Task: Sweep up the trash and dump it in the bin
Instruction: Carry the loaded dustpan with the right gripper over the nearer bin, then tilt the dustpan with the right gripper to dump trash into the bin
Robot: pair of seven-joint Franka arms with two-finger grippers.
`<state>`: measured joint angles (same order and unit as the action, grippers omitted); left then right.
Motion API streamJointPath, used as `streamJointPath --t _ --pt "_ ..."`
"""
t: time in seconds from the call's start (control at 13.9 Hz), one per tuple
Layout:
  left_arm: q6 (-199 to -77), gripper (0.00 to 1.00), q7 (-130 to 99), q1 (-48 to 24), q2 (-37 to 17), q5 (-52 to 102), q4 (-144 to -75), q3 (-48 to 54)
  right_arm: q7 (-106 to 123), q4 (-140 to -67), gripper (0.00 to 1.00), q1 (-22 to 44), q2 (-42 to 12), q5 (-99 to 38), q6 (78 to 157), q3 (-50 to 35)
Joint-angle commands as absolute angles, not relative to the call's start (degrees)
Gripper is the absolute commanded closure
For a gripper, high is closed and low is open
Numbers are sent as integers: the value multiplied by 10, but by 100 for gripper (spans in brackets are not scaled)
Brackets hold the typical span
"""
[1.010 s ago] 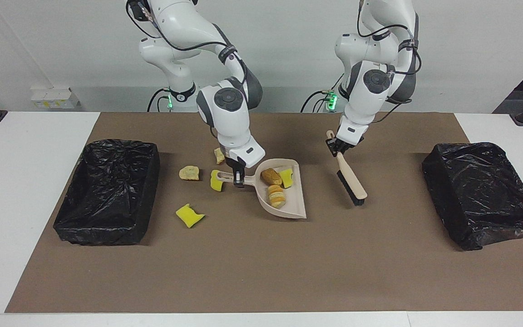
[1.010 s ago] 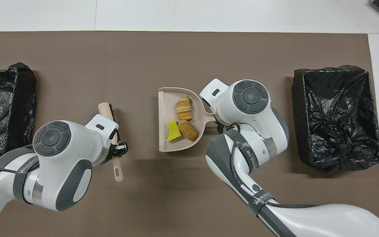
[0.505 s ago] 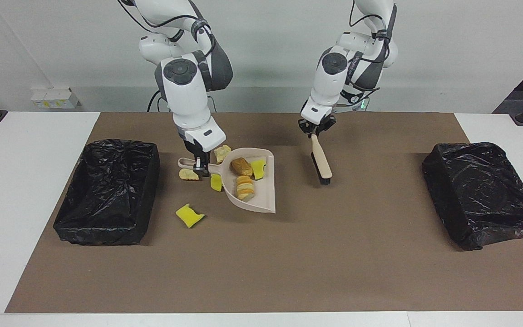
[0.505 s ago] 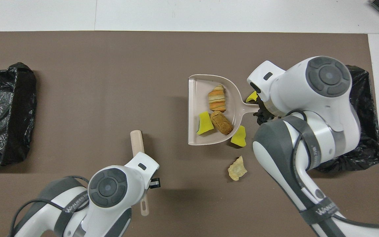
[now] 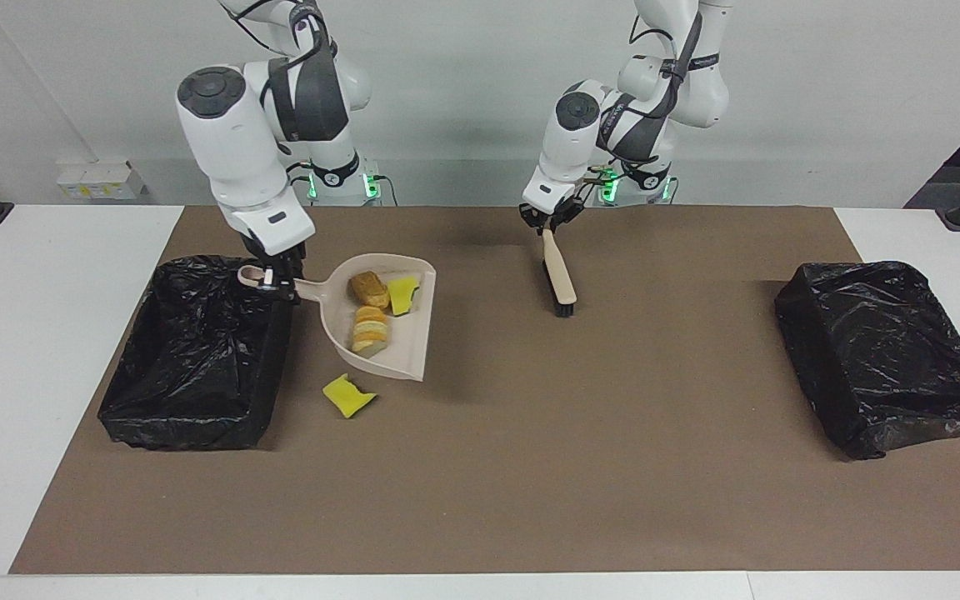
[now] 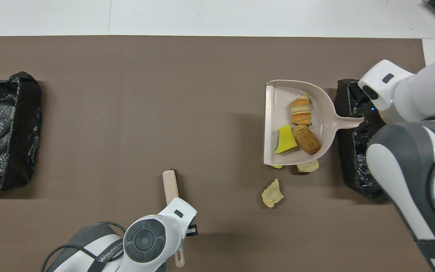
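Nearest the robots, the left pincer [image 5: 552, 223] is hanging over the brown mat [image 5: 530, 467], closed on the handle of the beige brush [image 5: 559, 273], whose bristle end is pointing down toward the mat.

Toward the right arm's end of the counter [image 5: 47, 275], a tan crumpled scrap [image 6: 272, 193] is lying bare on the mat. A little farther out, a pale tan lump [image 6: 308, 166] and a sliver of yellow sponge [image 6: 276, 166] are peeking from under the raised pan's near edge in the overhead view.

The right pincer [image 5: 273, 278] is clamping the handle of the beige dustpan [image 5: 409, 346] over the rim of the black-lined bin [image 5: 197, 354] at that end. The pan is being carried above the mat beside the bin. Three pieces of trash are riding in it: a brown bread roll [image 5: 369, 288], a yellow sponge chunk [image 5: 402, 294] and a striped orange pastry [image 5: 370, 327].

Farther from the robots, another yellow sponge scrap [image 5: 347, 395] is lying on the mat beside the bin.

A second black-lined bin [image 5: 884, 354] is sitting at the left arm's end.
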<state>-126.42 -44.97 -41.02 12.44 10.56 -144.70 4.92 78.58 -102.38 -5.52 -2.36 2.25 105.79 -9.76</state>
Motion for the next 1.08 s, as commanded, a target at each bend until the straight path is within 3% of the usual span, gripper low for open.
streamJointPath --t 0.0,0.07,0.14,0.22,0.58,0.87,1.01 --pt "-1279 70 -447 -415 141 113 -1469 38 828 -1031 100 -113 3 4 1035 -103" --pt "-1277 24 -447 -410 135 115 -1460 37 851 -1036 100 -133 7 4 1033 -102" --pt "-1270 9 -447 -403 121 115 -1442 36 872 -1045 100 -154 16 5 1032 -101" --pt "-1272 0 -446 -391 106 115 -1419 35 893 -1062 100 -175 25 16 1034 -101" --pt "-1259 0 -339 -284 88 109 -1347 34 1053 -1080 100 -286 34 69 1114 -99" --pt "-1200 0 -209 -187 53 99 -1278 34 1023 -1080 100 -282 29 220 1146 -101" --pt "-1186 0 -172 -140 26 66 -1232 34 965 -1079 100 -246 28 281 1143 -102"
